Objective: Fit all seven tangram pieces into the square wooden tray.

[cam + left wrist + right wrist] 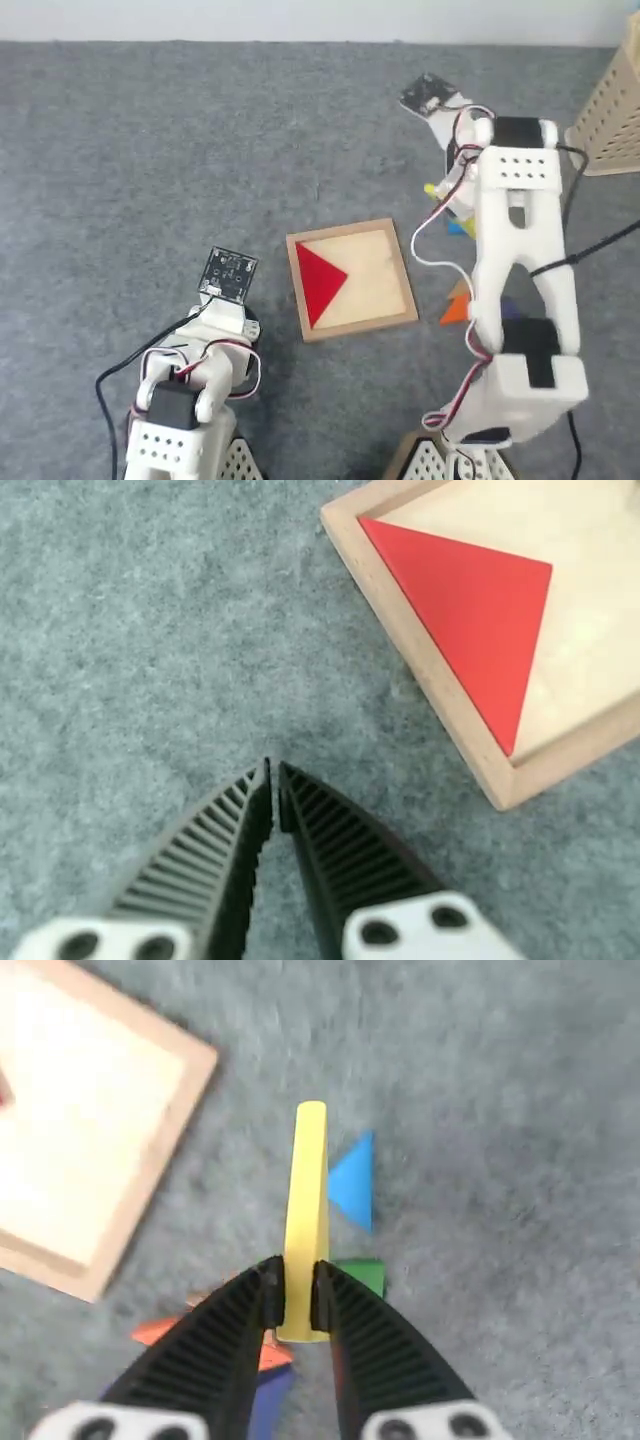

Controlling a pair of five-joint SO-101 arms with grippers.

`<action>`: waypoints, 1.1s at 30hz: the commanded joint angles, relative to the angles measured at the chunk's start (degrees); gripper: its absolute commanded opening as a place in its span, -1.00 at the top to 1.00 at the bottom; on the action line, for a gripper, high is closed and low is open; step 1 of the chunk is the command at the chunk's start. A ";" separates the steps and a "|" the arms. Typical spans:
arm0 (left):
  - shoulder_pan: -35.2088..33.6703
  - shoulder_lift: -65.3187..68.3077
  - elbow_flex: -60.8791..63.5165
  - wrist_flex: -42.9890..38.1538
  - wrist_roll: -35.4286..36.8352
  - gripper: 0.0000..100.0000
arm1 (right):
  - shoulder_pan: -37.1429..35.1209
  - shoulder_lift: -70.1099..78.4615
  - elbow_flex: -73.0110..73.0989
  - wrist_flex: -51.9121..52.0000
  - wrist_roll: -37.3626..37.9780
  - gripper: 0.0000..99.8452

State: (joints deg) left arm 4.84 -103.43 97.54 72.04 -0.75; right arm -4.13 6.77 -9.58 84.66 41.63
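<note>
The square wooden tray (340, 231) lies flat in the middle of the grey carpet (150, 150), between the two arms and slightly turned against the table's edges. Inside it rests one red triangle (318, 282), flat on the tray floor, its long side along the left wall and its tip pointing right; the remaining floor shows bare wood. To the right of the tray, near its far right corner, the right gripper (297, 1270) is clamped on the yellow piece (305, 1180), which stands on edge with its flat faces pressed between the two fingers and its narrow edge facing up. Whether its lower end touches the carpet cannot be told. Just beside the yellow piece a blue triangle (352, 1185) lies on the carpet, with a green piece (362, 1275) close by it. An orange piece (158, 1332) and a purple piece (268, 1395) lie nearer, off the tray's near right corner, partly hidden under the gripper. Left of the tray, the left gripper (272, 770) hangs over bare carpet just beside the tray's left wall, its fingers closed together with nothing between them. A pale perforated block (610, 100) stands at the far right edge.
</note>
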 commanded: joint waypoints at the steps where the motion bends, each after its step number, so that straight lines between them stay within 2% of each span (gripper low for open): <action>1: -0.35 -1.14 -1.01 0.35 0.53 0.98 | -4.44 -7.69 -0.97 0.75 -4.75 0.99; 5: -0.35 -1.14 -1.01 0.35 0.53 0.98 | -11.47 -9.27 -0.88 0.48 -9.67 0.99; 10: -0.35 -1.14 -1.01 0.35 0.53 0.98 | -18.86 -6.37 0.97 -1.98 -8.00 0.99; 16: -0.35 -1.14 -1.01 0.35 0.53 0.98 | -19.38 -12.79 18.46 -18.07 -10.02 0.99; 21: -0.35 -1.14 -1.01 0.35 0.53 0.98 | -24.31 -20.53 35.60 -31.43 -9.67 0.99; 28: -0.35 -1.14 -1.01 0.35 0.53 0.98 | -25.19 -15.60 40.79 -36.62 -0.44 0.99; 33: -0.35 -1.14 -1.01 0.35 0.53 0.98 | -26.33 -11.21 40.53 -36.88 0.53 0.99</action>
State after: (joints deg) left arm 4.84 -103.43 97.54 72.04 -0.75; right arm -29.54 -5.10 31.47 48.44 40.84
